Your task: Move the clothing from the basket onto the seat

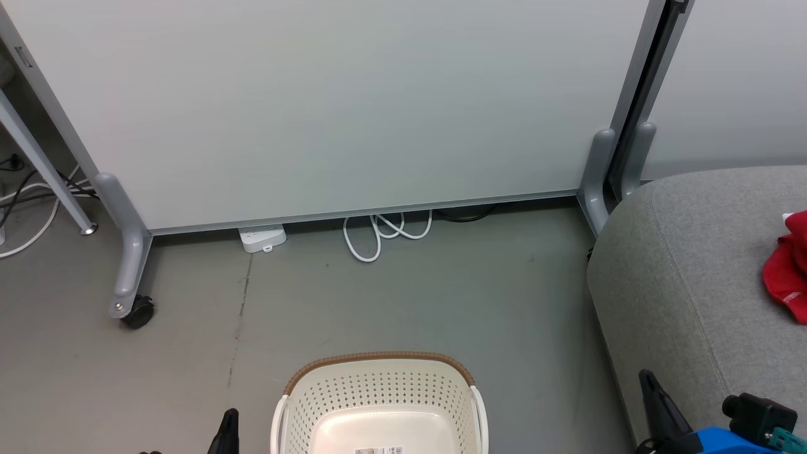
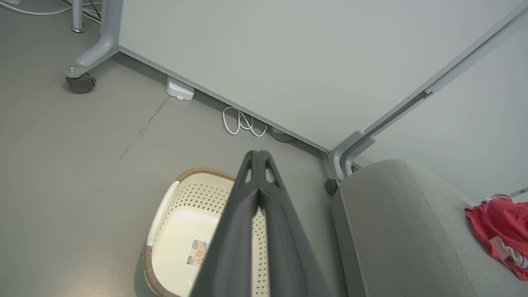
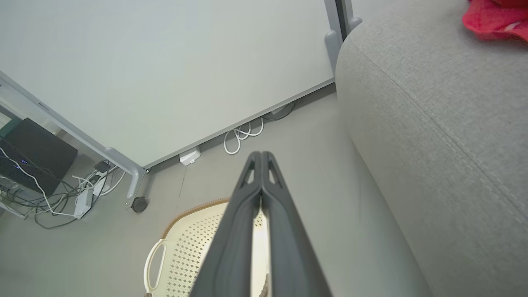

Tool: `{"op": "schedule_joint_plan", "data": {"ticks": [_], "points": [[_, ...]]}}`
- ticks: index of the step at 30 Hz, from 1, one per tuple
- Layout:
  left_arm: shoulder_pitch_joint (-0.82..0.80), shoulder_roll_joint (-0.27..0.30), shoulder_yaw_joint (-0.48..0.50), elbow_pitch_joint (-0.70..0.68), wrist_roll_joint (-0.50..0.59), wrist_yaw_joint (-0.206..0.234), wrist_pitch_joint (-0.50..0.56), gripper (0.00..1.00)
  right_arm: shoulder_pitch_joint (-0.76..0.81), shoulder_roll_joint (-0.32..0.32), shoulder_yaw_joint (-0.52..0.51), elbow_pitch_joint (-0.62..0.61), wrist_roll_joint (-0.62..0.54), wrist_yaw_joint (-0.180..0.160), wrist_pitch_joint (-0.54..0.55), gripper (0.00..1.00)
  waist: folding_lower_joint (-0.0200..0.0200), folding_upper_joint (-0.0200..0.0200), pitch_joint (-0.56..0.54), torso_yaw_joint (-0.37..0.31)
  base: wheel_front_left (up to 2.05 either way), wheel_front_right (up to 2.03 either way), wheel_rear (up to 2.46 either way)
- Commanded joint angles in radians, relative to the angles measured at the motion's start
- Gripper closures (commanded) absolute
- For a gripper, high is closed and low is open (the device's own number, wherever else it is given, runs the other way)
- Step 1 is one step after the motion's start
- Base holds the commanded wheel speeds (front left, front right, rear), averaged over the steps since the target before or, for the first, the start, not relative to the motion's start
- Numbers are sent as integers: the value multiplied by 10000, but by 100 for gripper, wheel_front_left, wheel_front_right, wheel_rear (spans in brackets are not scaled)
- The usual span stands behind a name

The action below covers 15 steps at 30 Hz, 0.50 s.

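The seat (image 1: 687,265) right of the basket (image 1: 378,357) carries the red clothing (image 1: 788,271), the basket seems empty where visible, and left gripper (image 2: 256,159) and right gripper (image 3: 260,159) hang near it, pinched closed on nothing, so likely only a final check remains.

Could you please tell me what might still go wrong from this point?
The near end of the basket is out of frame, so a leftover garment could go unnoticed. The shut right gripper hangs close to the seat; a turn might brush it. The white cable looped on the floor could snag a wheel if the robot rolls forward.
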Motion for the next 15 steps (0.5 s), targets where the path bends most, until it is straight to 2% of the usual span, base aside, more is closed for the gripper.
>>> {"op": "schedule_joint_plan", "data": {"ticks": [1, 15], "points": [[-285, 75, 144, -227, -446, -12, 99, 100, -335, -9, -42, -109, 554, -2, 29, 100, -1, 0, 2, -6, 0, 0, 0], [-495, 106, 467, -511, -2233, -19, 576, 100, -626, -10, -102, -31, 2712, -3, 163, 100, -1, 0, 18, -53, 0, 0, 0]]}}
